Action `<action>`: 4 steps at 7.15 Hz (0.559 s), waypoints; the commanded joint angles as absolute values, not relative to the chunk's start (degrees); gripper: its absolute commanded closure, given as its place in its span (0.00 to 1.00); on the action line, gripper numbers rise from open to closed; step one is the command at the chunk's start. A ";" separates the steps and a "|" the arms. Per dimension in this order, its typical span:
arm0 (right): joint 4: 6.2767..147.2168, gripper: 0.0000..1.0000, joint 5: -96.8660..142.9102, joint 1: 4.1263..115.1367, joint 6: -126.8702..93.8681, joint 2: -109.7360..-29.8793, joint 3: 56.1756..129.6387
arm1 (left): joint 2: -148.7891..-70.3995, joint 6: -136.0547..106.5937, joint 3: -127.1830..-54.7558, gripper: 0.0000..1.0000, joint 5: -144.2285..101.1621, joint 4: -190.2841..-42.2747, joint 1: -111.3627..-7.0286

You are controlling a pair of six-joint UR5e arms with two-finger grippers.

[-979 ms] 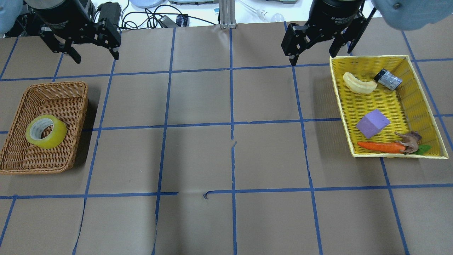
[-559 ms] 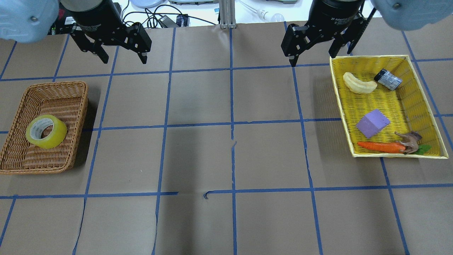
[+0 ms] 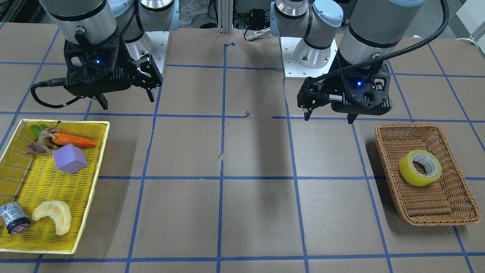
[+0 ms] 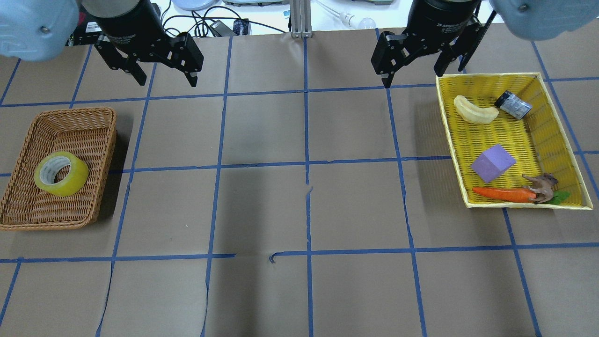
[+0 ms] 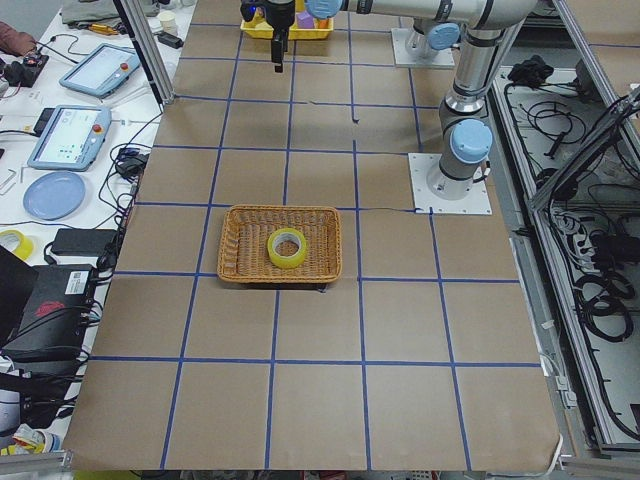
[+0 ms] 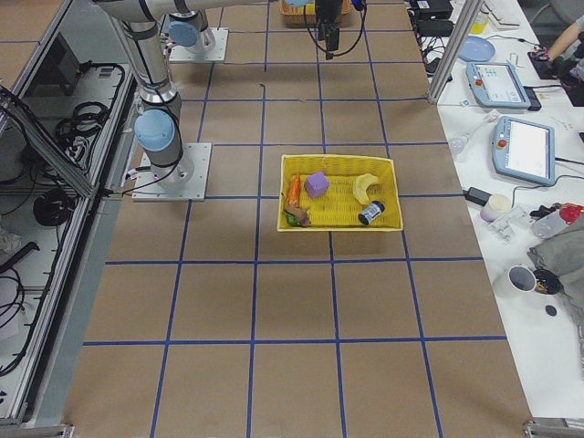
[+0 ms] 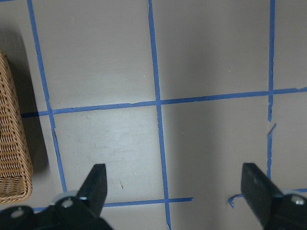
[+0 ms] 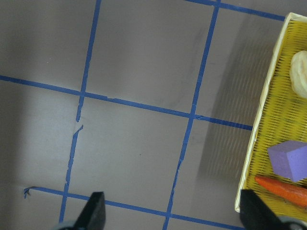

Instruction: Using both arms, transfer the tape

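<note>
The tape (image 4: 71,185) is a yellow ring with a pale core. It lies in the brown wicker basket (image 4: 42,208) at the table's left. It also shows in the front-facing view (image 3: 410,174) and the exterior left view (image 5: 288,261). My left gripper (image 4: 166,83) is open and empty. It hangs above the table behind the basket and to its right, well apart from the tape; in the front-facing view (image 3: 328,119) it is left of the basket (image 3: 428,206). My right gripper (image 4: 412,79) is open and empty beside the yellow tray's far left corner.
The yellow tray (image 4: 451,140) at the right holds a banana piece (image 4: 475,111), a dark cylinder (image 4: 513,105), a purple cube (image 4: 493,163) and a carrot (image 4: 503,194). Blue tape lines grid the brown table. The left wrist view shows the basket's corner (image 7: 12,158).
My left arm has swung to the right, away from above the basket's far end, toward the table's middle. The right arm and the tape have not moved.
</note>
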State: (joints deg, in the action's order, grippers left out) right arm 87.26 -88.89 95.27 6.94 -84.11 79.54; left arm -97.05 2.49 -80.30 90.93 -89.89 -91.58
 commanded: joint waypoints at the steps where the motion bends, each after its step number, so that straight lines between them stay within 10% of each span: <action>1: 87.27 0.00 -88.86 95.27 6.94 -84.11 79.54 | -96.68 2.90 -80.42 0.00 90.79 -89.91 -89.92; 4: 87.28 0.00 -89.03 95.27 6.94 -84.11 79.54 | -95.28 3.43 -82.52 0.00 89.83 -90.09 -88.59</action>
State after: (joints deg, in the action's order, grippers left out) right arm 87.27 -89.01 95.27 6.94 -84.11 79.54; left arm -95.72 3.38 -81.39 90.12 -90.18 -88.75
